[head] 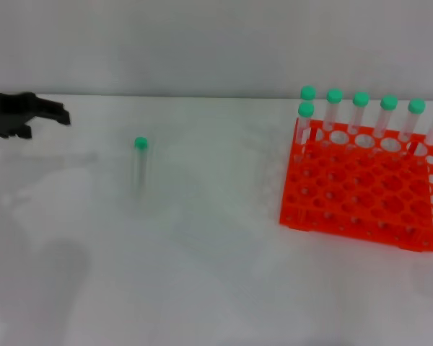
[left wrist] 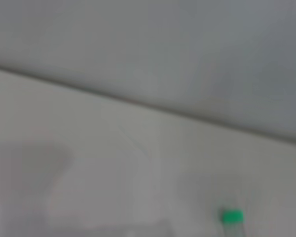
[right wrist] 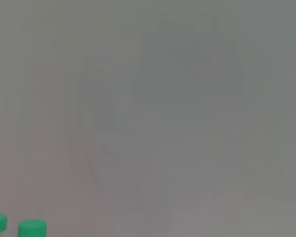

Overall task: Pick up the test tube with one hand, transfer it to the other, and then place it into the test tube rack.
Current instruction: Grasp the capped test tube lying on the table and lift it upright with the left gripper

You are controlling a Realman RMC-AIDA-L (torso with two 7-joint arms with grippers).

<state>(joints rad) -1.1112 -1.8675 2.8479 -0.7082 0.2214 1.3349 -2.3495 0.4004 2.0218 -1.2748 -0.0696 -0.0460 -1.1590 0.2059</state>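
Tube (head: 139,162) lies alone; left pincer (head: 58,115), grip unclear, hovers well apart.

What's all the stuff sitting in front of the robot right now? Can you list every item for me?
Test tube: one, clear with a green cap, alone on the table, left of centre.
Test tube rack: one, bright orange with many round holes, on the table at the right.
Racked tubes: seven seen, clear with green caps, upright along the rack's far side, the rightmost at the head view's edge.
Table: one, white, across the whole view.
Wall: pale grey, behind the table.
Left hand: one, black, at the far left edge, above the table and apart from the lone tube.
Right hand: not in view.
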